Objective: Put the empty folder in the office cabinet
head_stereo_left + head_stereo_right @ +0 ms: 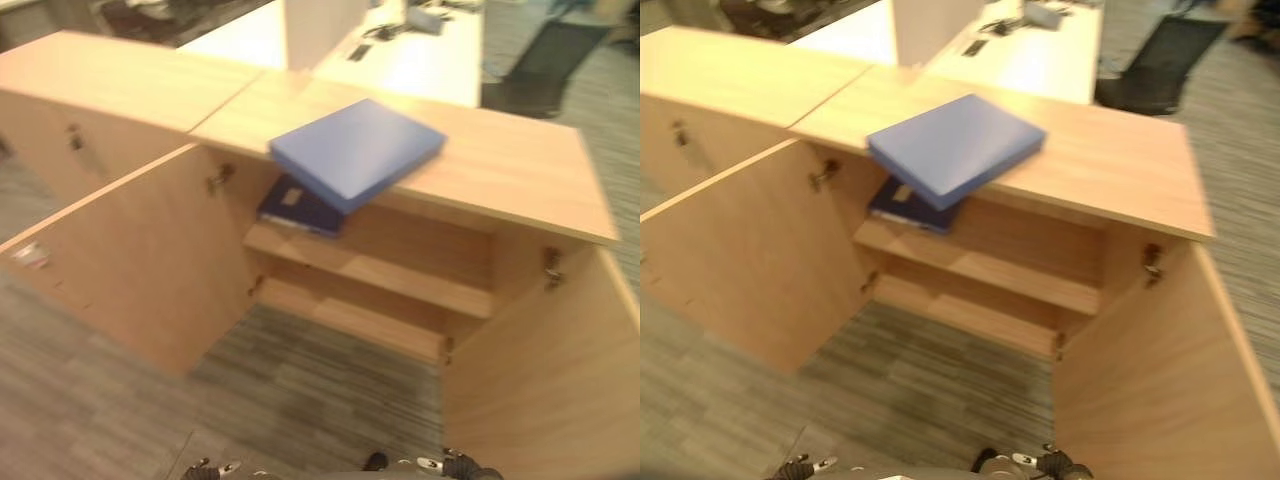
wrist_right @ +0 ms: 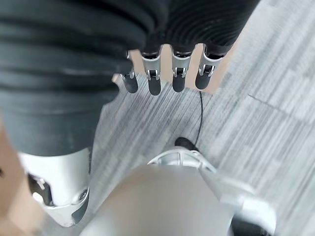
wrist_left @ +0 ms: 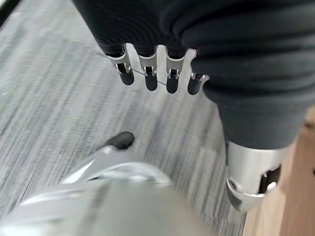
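Note:
A light blue folder [image 1: 355, 150] lies flat on top of the wooden office cabinet [image 1: 500, 160], one corner jutting past the front edge. Both cabinet doors stand open. Just below it, a dark blue folder [image 1: 300, 207] rests at the left end of the upper shelf [image 1: 400, 277]. A lower shelf [image 1: 350, 318] shows bare wood. My left hand [image 3: 150, 78] hangs over the grey carpet, fingers straight and holding nothing. My right hand [image 2: 165, 78] hangs the same way, open and holding nothing. Both hands are low and well short of the cabinet.
The left door [image 1: 130, 270] swings out toward me on the left, and the right door [image 1: 560, 370] stands out on the right. Between them is grey carpet [image 1: 300, 400]. A closed neighbouring cabinet [image 1: 90, 80] adjoins on the left. Behind are a white desk [image 1: 420, 60] and a black chair [image 1: 545, 60].

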You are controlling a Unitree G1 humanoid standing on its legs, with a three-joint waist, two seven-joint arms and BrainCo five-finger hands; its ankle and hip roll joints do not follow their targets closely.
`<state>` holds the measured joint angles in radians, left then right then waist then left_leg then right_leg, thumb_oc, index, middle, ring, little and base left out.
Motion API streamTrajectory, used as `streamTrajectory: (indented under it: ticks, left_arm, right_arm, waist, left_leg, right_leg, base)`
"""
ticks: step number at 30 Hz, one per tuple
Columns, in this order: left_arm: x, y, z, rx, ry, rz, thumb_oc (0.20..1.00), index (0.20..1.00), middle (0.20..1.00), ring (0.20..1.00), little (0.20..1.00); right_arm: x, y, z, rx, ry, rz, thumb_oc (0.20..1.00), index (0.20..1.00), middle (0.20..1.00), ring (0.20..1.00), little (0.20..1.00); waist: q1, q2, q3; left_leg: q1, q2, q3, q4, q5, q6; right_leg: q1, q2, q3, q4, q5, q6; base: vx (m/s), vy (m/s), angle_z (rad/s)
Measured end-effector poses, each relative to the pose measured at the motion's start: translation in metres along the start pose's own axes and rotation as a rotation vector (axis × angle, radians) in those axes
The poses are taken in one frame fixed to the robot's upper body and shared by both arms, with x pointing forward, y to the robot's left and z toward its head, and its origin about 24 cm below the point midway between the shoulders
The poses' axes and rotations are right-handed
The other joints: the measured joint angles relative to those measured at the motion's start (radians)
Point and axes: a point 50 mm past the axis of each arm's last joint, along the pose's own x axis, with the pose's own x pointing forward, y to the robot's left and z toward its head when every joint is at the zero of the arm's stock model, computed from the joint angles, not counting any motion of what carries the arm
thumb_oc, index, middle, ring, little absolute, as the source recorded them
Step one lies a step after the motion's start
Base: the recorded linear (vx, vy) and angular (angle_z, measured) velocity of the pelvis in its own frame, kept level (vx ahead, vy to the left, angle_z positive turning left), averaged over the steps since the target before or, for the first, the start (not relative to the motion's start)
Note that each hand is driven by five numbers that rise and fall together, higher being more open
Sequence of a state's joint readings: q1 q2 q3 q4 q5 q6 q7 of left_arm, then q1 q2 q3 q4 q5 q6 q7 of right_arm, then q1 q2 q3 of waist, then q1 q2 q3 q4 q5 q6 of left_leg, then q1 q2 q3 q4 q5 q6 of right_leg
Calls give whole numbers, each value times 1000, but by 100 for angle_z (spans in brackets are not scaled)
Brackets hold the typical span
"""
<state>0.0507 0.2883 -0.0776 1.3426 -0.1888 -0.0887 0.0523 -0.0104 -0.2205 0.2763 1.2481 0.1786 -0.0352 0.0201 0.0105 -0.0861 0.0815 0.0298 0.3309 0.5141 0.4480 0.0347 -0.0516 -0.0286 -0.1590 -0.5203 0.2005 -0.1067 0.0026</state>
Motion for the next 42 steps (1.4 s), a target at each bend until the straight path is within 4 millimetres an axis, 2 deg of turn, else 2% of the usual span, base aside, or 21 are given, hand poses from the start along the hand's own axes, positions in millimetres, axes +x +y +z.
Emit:
streamTrajectory:
  ticks: [2,3,10,13,16,17,18,19,20,21,22,23,24,25,26,27,28,29,33,36,42]
  left_arm:
    - [1,-5,15,-36,-68,-9,1000,1000,1000,1000,1000]
    - [1,-9,21,-53,-96,-23,1000,1000,1000,1000,1000]
    - [-1,-38,25,-115,-106,-78,1000,1000,1000,1000,1000]
    - [-1,-44,33,-126,-119,-92,1000,1000,1000,1000,1000]
    - [-5,-65,31,-114,-132,-144,1000,1000,1000,1000,1000]
    - [-4,-62,33,-28,-137,-150,1000,1000,1000,1000,1000]
    - [-2,-49,29,16,-126,-122,1000,1000,1000,1000,1000]
    - [1,-21,34,41,-137,-57,1000,1000,1000,1000,1000]
    - [1,-13,51,73,-195,-49,1000,1000,1000,1000,1000]
    - [-1,-22,61,78,-244,-83,1000,1000,1000,1000,1000]
    - [-1,-29,65,58,-256,-100,1000,1000,1000,1000,1000]
    - [-1,-36,68,50,-259,-112,1000,1000,1000,1000,1000]
    - [-1,-36,79,53,-283,-112,1000,1000,1000,1000,1000]
    - [-2,-22,95,66,-333,-84,1000,1000,1000,1000,1000]
    - [-2,-20,90,67,-324,-78,1000,1000,1000,1000,1000]
    - [-2,-25,80,70,-302,-92,1000,1000,1000,1000,1000]
    - [0,-23,73,70,-268,-86,1000,1000,1000,1000,1000]
    - [-1,-33,66,59,-246,-108,1000,1000,1000,1000,1000]
    - [-7,-37,48,32,-256,-136,1000,1000,1000,1000,1000]
    - [-11,-36,76,20,-364,-155,1000,1000,1000,1000,1000]
    - [-21,-52,97,2,-458,-251,1000,1000,1000,1000,1000]
  right_arm:
    - [1,-3,10,-8,-20,-6,1000,1000,1000,1000,1000]
    - [2,-3,14,-17,-31,-8,1000,1000,1000,1000,1000]
    - [1,-23,26,-43,-70,-60,1000,1000,1000,1000,1000]
    - [-1,-35,24,-27,-65,-91,1000,1000,1000,1000,1000]
    - [-10,-69,7,44,-39,-179,1000,1000,1000,1000,1000]
    - [-17,-88,0,366,-98,-286,1000,1000,1000,1000,1000]
    - [-20,-96,-7,401,-77,-319,1000,1000,1000,1000,1000]
    - [-9,-72,21,260,-99,-223,1000,1000,1000,1000,1000]
    - [-2,-52,62,209,-192,-138,1000,1000,1000,1000,1000]
    - [-2,-51,70,205,-211,-134,1000,1000,1000,1000,1000]
    - [-2,-49,71,204,-218,-126,1000,1000,1000,1000,1000]
    - [-2,-47,70,189,-218,-118,1000,1000,1000,1000,1000]
    - [0,-37,69,175,-215,-96,1000,1000,1000,1000,1000]
    - [2,-21,68,175,-204,-57,1000,1000,1000,1000,1000]
    - [3,-18,58,169,-177,-52,1000,1000,1000,1000,1000]
    - [2,-27,54,165,-169,-74,1000,1000,1000,1000,1000]
    - [2,-23,53,190,-160,-78,1000,1000,1000,1000,1000]
    - [2,-28,46,213,-143,-94,1000,1000,1000,1000,1000]
    - [1,-25,41,247,-141,-89,1000,1000,1000,1000,1000]
    - [1,-29,41,248,-135,-108,1000,1000,1000,1000,1000]
    - [-2,-37,23,246,-95,-127,1000,1000,1000,1000,1000]
  waist:
    - [45,15,18]
    - [52,16,24]
    - [26,75,20]
    - [10,114,26]
    - [-4,221,-3]
    - [1,159,38]
    - [-3,168,34]
    - [32,121,62]
    - [58,116,81]
    - [51,139,73]
    - [49,172,69]
    - [40,210,65]
    - [31,155,82]
    - [18,34,107]
    - [22,29,90]
    - [10,81,68]
    - [21,23,81]
    - [6,45,91]
    - [41,84,71]
    - [47,9,89]
    - [-9,74,24]
  left_leg:
    - [-169,95,-174,315,112,-25]
    - [-208,67,-253,315,60,-49]
    - [-99,-37,-540,-549,98,-127]
    - [-112,-28,-537,-547,117,-151]
    - [-21,-40,-414,-502,159,-127]
    - [-49,-244,-328,-397,0,33]
    - [-30,-339,-282,-431,-35,107]
    - [-20,-373,-220,-398,-41,71]
    - [-55,-394,-225,-342,-93,117]
    - [-34,-410,-232,-374,-90,131]
    - [-10,-400,-257,-413,-81,115]
    - [-6,-368,-286,-427,-76,16]
    - [-37,-378,-336,-357,-60,-179]
    - [-149,-454,-375,-133,-53,-164]
    - [-158,-366,-379,-169,-106,-55]
    - [-142,-262,-398,-277,-87,-72]
    - [-125,-346,-373,-286,-89,7]
    - [-115,-351,-358,-309,-74,38]
    - [-130,-346,-323,-280,-33,-55]
    - [-233,-341,-366,-83,-40,5]
    - [21,-275,-422,-531,-21,-2]
  right_leg:
    - [13,61,87,-31,14,-71]
    - [17,72,100,-61,39,-68]
    - [83,173,254,-206,76,-26]
    - [101,185,256,-225,79,-27]
    - [135,109,242,-195,52,65]
    - [72,-107,182,8,0,76]
    - [21,-196,130,92,10,51]
    - [-31,-272,111,134,-1,95]
    - [-69,-336,-57,189,129,97]
    - [-98,-336,-83,288,85,107]
    - [-108,-226,5,301,12,103]
    - [-105,-78,74,279,-33,69]
    - [-114,2,124,257,-41,31]
    - [-128,-39,188,243,-24,22]
    - [-153,45,287,216,-56,82]
    - [-164,110,267,211,-53,83]
    - [-175,85,293,215,-80,-8]
    - [-156,83,319,214,-79,-39]
    - [-128,143,249,254,-144,-89]
    - [0,133,232,14,-71,-139]
    - [85,202,250,-202,53,-87]
  base:
    - [64,11,-145]
    - [123,308,-111]
    - [106,363,-69]
    - [83,422,-24]
    - [174,965,26]
    - [-18,706,21]
    - [-23,652,-67]
    - [35,691,-152]
    - [134,540,-157]
    - [118,309,-70]
    - [128,153,31]
    - [24,28,74]
    - [23,34,114]
    - [-2,6,102]
    - [61,-22,75]
    - [83,-54,37]
    - [86,-97,50]
    - [45,-157,25]
    - [-20,-64,-6]
    - [95,91,-4]
    - [142,117,-8]
